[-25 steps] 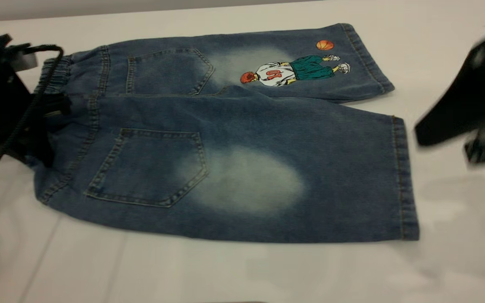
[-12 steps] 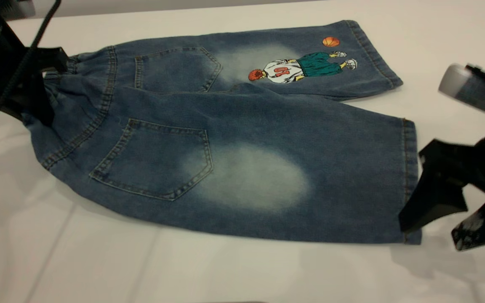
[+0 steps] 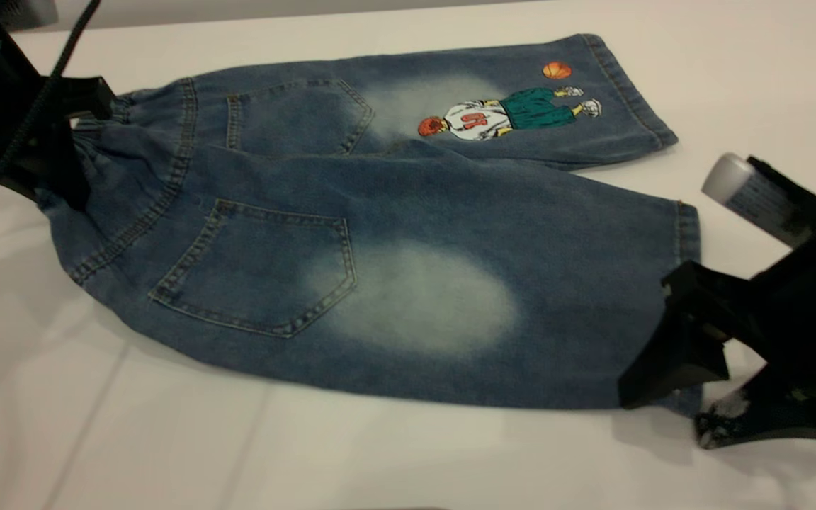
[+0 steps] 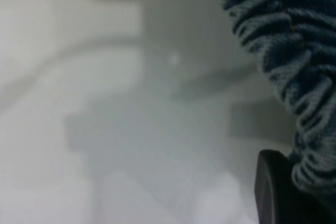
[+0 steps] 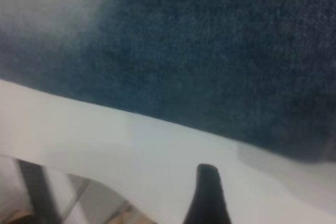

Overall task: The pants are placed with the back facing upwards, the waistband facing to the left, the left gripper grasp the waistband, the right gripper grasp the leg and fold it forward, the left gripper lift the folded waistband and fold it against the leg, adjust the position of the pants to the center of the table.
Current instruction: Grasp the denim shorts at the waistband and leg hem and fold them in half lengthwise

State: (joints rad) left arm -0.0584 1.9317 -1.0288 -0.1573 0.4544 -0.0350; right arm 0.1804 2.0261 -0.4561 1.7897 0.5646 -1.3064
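1. The left pincer [image 3: 61, 166] sits at the desk's left end, pressed together on the waistband [image 3: 100, 142]. It holds that gathered band raised a little off the desk. In the left wrist view one black finger [image 4: 275, 190] lies against the ruffled elastic [image 4: 294, 51].
2. The right pincer [image 3: 691, 397] is at the near right corner of the pants, its jaws spread. One finger [image 3: 670, 361] rests over the hem of the leg [image 3: 592, 283]. The other finger is down by the desk just beyond the hem corner. It is not yet closed on the cloth.
3. In the right wrist view one dark fingertip [image 5: 207, 192] stands over the bare desk, close to the denim edge [image 5: 210, 56].
4. The pants [image 3: 380, 227] lie back-side up across the middle of the desk [image 3: 408, 460], waistband to the left and hems to the right.
5. The far leg bears a cartoon print [image 3: 507, 113] of a basketball player with an orange ball above. A red number on the shirt is too small to read with certainty.
6. A pale cylinder [image 3: 748, 191] on the right arm carries a label with print too fine to read.
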